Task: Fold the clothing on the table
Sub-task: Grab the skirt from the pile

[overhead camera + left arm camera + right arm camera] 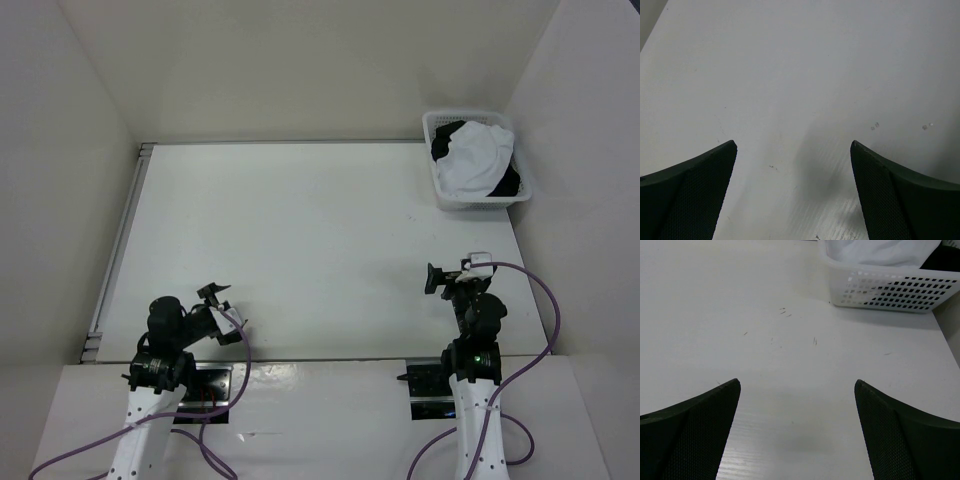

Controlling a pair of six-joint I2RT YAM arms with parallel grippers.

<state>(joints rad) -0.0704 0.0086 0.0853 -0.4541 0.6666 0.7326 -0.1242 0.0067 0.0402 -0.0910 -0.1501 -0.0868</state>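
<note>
At the far right corner of the table (300, 230): 1 white basket (482, 203), perforated walls, standing on the surface close to the side wall.

Contents of basket: the clothing (478, 158), 1 white garment, crumpled, heaped on top and rising above the rim. Also 1 black bundle (441, 148) beneath and beside it, showing at the left and right edges of the heap.

Table surface: glossy white, carrying nothing between the arms and the basket except a few small specks seen in the right wrist view. Metal rail (118, 240) along the left edge.

Left pincer (793, 145): near its base at the near left, fingers spread wide, nothing between them, plain table below.

Right pincer (797, 382): near its base at the near right, fingers spread wide, nothing between them, facing the basket and well apart from it.

Progress, as judged: 0 steps done. The garment is not yet out on the table, not spread, and shows no fold.

Left to do: lift the white garment out of the basket without dragging the black bundle along, lay it flat on the open surface, then make the folds. Neither of the 2 pincers touches any fabric.
</note>
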